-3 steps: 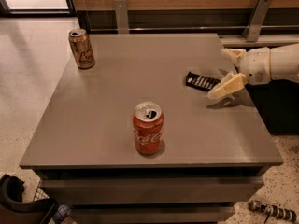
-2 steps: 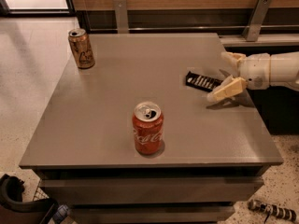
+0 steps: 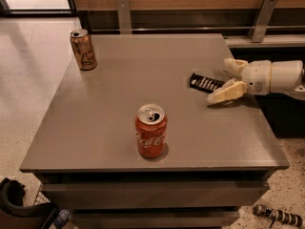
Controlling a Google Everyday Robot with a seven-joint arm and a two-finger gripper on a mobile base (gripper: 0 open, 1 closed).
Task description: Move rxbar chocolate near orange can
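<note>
The rxbar chocolate [image 3: 205, 83], a flat black bar with white lettering, lies on the grey table [image 3: 119, 109] right of centre. My gripper [image 3: 220, 81] reaches in from the right edge, low over the table. It is open, one finger behind and one in front of the bar's right end. The orange can [image 3: 84, 49], coppery with a pale emblem, stands upright at the table's far left corner, well away from the bar.
A red Coca-Cola can [image 3: 151, 131] stands upright near the table's front edge, between the bar and the front. A wooden wall panel with metal brackets [image 3: 261, 17] runs behind the table. Floor lies to the left.
The gripper has sunk slightly toward the table at the bar's right end. The bar and both cans have not moved.
</note>
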